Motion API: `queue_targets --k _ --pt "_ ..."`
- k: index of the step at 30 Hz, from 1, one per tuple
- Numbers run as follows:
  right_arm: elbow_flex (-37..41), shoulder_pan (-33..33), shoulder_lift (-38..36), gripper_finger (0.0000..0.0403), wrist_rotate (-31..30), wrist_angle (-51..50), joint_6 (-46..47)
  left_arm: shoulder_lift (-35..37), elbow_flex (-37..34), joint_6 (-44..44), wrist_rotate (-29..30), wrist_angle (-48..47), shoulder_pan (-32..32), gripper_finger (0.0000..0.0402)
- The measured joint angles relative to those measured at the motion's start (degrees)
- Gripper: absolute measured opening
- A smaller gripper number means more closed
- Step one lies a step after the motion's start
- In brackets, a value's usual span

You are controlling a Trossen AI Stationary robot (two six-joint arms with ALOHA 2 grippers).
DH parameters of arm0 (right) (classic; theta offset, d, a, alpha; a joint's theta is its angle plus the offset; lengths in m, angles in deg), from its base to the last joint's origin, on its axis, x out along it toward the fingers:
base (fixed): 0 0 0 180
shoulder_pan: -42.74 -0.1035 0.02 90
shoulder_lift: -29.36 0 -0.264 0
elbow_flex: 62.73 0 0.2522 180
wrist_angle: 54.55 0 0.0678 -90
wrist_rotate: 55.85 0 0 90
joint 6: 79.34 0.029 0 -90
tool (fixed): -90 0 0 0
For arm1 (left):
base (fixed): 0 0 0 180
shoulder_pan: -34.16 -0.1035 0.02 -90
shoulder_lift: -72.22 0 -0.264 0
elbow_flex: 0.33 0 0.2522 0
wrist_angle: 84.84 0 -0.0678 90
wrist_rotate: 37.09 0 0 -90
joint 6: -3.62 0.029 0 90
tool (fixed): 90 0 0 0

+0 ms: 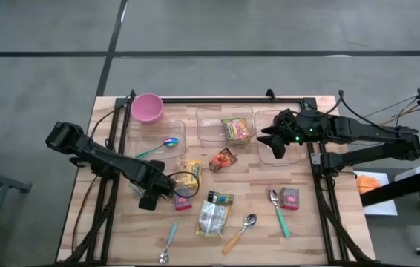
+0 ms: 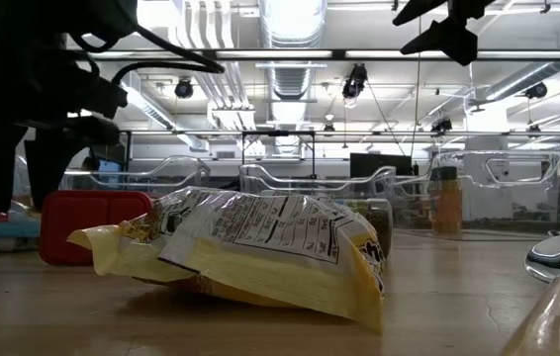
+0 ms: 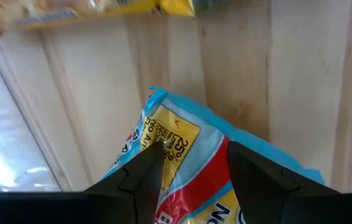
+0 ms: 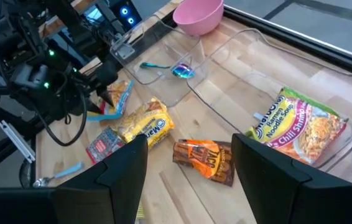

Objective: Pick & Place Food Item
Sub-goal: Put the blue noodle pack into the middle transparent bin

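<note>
— While our left gripper (image 3: 191, 177) hovers over the blue snack packet (image 3: 182, 155) on the table's left side, what fills the clear trays?
— We see ramen (image 1: 236, 130) in the middle tray (image 1: 208, 127); our right gripper (image 1: 273, 141) hangs spread above the right tray (image 1: 263, 154).

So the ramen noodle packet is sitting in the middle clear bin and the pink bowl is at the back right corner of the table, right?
Not quite. The ramen noodle packet does lie in the middle clear bin, but the pink bowl stands at the back left corner of the table, on the left arm's side, beside the leftmost bin. The high view shows this plainly.
</note>
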Motion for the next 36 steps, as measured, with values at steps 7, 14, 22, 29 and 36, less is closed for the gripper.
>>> queue_targets --k 7,14,22,29,36 --pt "0.0 -1.2 0.0 0.0228 0.1 0.0 0.7 0.2 2.8 3.0 0.4 0.2 0.0 0.0184" --pt "0.0 -1.2 0.0 0.0228 0.0 0.0 0.9 0.3 2.4 6.0 4.5 0.5 -2.1 0.0184" --pt "0.0 -1.2 0.0 0.0228 0.0 0.1 1.1 0.3 -1.4 8.0 -1.2 3.2 -7.3 0.0184" --pt "0.0 -1.2 0.0 0.0228 0.0 0.1 1.1 0.3 -3.7 10.3 -5.3 5.3 -7.6 0.0178" --pt "0.0 -1.2 0.0 0.0228 -0.5 0.1 0.9 0.3 -3.8 13.4 -7.5 5.5 -7.6 0.0078"
